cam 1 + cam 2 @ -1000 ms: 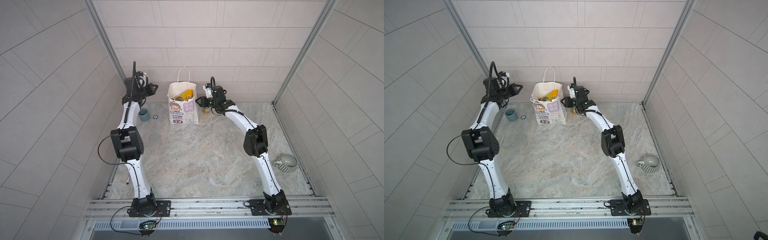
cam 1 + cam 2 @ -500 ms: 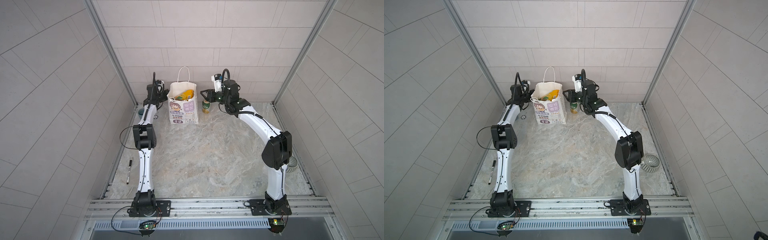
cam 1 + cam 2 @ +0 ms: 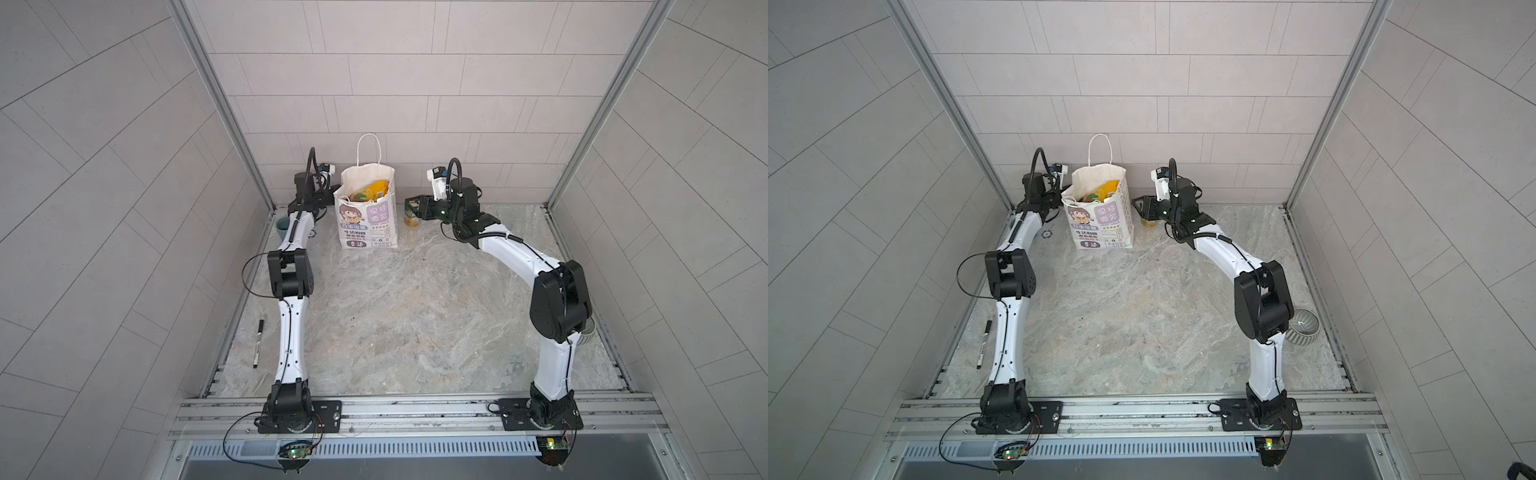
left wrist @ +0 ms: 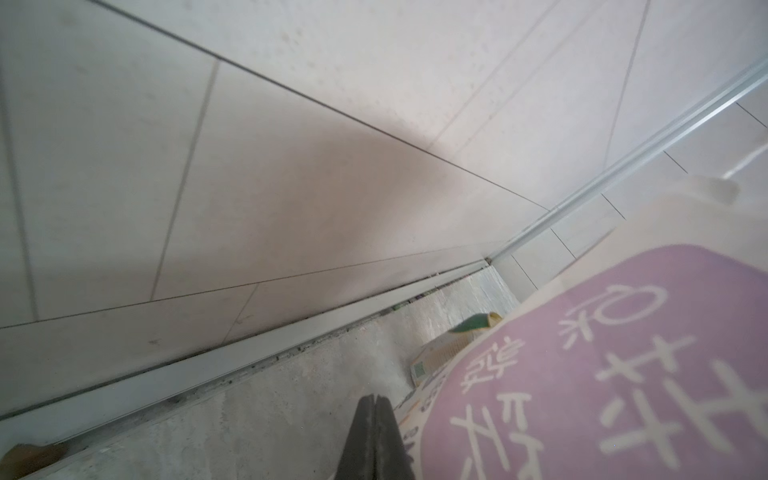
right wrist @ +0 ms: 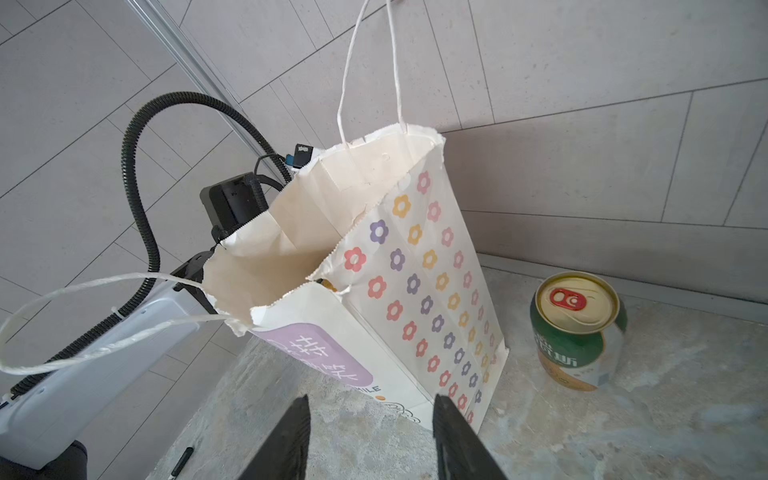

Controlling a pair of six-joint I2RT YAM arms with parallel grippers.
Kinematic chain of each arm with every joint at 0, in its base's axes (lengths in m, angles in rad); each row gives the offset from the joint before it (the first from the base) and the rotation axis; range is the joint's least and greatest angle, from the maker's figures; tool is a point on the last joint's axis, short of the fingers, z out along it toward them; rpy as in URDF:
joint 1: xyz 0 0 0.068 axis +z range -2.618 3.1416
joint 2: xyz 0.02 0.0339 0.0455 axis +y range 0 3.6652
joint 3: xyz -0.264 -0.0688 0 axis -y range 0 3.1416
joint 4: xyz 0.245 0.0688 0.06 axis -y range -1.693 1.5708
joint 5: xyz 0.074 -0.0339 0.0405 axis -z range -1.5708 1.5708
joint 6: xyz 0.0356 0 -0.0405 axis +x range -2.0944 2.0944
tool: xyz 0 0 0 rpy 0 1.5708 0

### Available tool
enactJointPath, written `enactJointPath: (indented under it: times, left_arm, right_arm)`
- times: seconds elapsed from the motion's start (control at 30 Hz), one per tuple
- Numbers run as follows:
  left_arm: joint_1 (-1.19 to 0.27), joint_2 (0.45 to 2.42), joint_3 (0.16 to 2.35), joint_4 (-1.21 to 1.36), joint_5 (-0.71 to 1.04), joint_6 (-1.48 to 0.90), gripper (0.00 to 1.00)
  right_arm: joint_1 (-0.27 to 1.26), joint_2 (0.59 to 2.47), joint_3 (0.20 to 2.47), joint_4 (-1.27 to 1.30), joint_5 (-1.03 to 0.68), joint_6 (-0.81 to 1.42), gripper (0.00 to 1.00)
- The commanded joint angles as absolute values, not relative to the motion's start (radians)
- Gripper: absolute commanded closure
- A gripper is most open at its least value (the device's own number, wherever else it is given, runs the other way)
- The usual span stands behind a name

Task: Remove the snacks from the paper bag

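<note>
- Although well apart from everything else, lying flat at the far left edge: black marker [image 3: 257, 344]; further back, half hidden behind the left arm, grey-blue cup [image 3: 283, 226].
- Pinched fully together, gripping nothing: left gripper [image 4: 375, 405], just beside the purple panel of the paper bag [image 4: 623, 353].
- Standing upright near the back wall, mouth agape: same bag, with the snacks [image 3: 371, 190] inside, yellow-orange and green showing at the top.
- Upright just beside its flowered side: dented green-gold can [image 5: 577, 328].
- Parted and empty, aimed at the bag's lower corner: right gripper [image 5: 372, 401].
</note>
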State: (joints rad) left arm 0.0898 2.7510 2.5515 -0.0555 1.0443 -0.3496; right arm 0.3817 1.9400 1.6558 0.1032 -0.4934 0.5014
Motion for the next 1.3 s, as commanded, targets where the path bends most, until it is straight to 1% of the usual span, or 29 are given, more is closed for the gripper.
enactJointPath:
  times: [0.0, 0.1, 0.13, 0.23, 0.3, 0.4, 0.43, 0.5, 0.53, 0.7, 0.77, 0.87, 0.9, 0.97, 1.0, 1.03, 1.07, 1.1, 1.17, 1.2, 1.27]
  left_arm:
    - [0.072, 2.714, 2.509, -0.071, 1.242, -0.292, 1.00]
    - [0.067, 2.702, 2.486, 0.032, 1.318, -0.379, 1.00]
    - [0.067, 2.691, 2.453, 0.138, 1.346, -0.458, 1.00]
    - [0.064, 2.675, 2.350, 0.633, 1.404, -0.834, 1.00]
    - [0.056, 2.710, 2.409, 0.772, 1.450, -1.012, 1.00]
    - [0.048, 2.769, 2.473, 1.169, 1.466, -1.377, 1.00]
    - [0.042, 2.781, 2.495, 1.224, 1.474, -1.454, 1.00]
    - [0.025, 2.780, 2.494, 1.320, 1.518, -1.548, 1.00]
    - [0.020, 2.768, 2.480, 1.327, 1.518, -1.561, 1.00]
    - [0.013, 2.629, 2.247, 1.308, 1.440, -1.480, 1.00]
    - [0.020, 2.584, 2.182, 1.273, 1.428, -1.462, 1.00]
    - [0.034, 2.512, 2.082, 1.126, 1.384, -1.362, 1.00]
    - [0.042, 2.473, 2.039, 0.993, 1.359, -1.274, 1.00]
    - [0.055, 2.374, 1.941, 0.667, 1.275, -0.992, 1.00]
    - [0.057, 2.304, 1.922, 0.322, 1.205, -0.708, 1.00]
    - [0.048, 2.250, 1.987, -0.146, 1.071, -0.344, 1.00]
    - [0.029, 2.227, 2.042, -0.384, 0.986, -0.131, 1.00]
    - [0.018, 2.210, 2.058, -0.454, 0.966, -0.063, 1.00]
    - [0.034, 2.190, 2.022, -0.345, 1.005, -0.165, 1.00]
    - [0.047, 2.187, 2.031, -0.357, 0.978, -0.181, 1.00]
    - [0.070, 2.190, 2.069, -0.437, 0.897, -0.131, 1.00]
  right_arm:
    - [0.376, 1.873, 1.643, 0.155, -0.508, 0.509, 0.51]
    - [0.372, 1.872, 1.633, 0.155, -0.505, 0.511, 0.51]
    - [0.370, 1.870, 1.629, 0.157, -0.505, 0.510, 0.51]
    - [0.364, 1.865, 1.616, 0.166, -0.490, 0.508, 0.51]
    - [0.361, 1.863, 1.611, 0.162, -0.481, 0.506, 0.51]
    - [0.357, 1.858, 1.604, 0.166, -0.480, 0.505, 0.51]
    - [0.357, 1.855, 1.599, 0.169, -0.477, 0.505, 0.51]
    - [0.355, 1.848, 1.588, 0.175, -0.474, 0.508, 0.51]
    - [0.353, 1.842, 1.578, 0.180, -0.471, 0.508, 0.51]
    - [0.348, 1.821, 1.553, 0.198, -0.466, 0.516, 0.51]
    - [0.347, 1.805, 1.540, 0.199, -0.474, 0.513, 0.51]
    - [0.344, 1.779, 1.504, 0.224, -0.456, 0.512, 0.51]
    - [0.342, 1.773, 1.495, 0.234, -0.457, 0.514, 0.51]
    - [0.342, 1.768, 1.492, 0.239, -0.466, 0.517, 0.51]
    - [0.341, 1.769, 1.498, 0.235, -0.468, 0.518, 0.51]
    - [0.341, 1.770, 1.504, 0.226, -0.470, 0.520, 0.51]
    - [0.341, 1.772, 1.506, 0.224, -0.473, 0.520, 0.51]
    - [0.341, 1.773, 1.505, 0.228, -0.476, 0.522, 0.51]
    - [0.341, 1.774, 1.499, 0.233, -0.479, 0.523, 0.51]
    - [0.341, 1.775, 1.497, 0.234, -0.475, 0.523, 0.51]
    - [0.338, 1.777, 1.496, 0.234, -0.479, 0.528, 0.51]
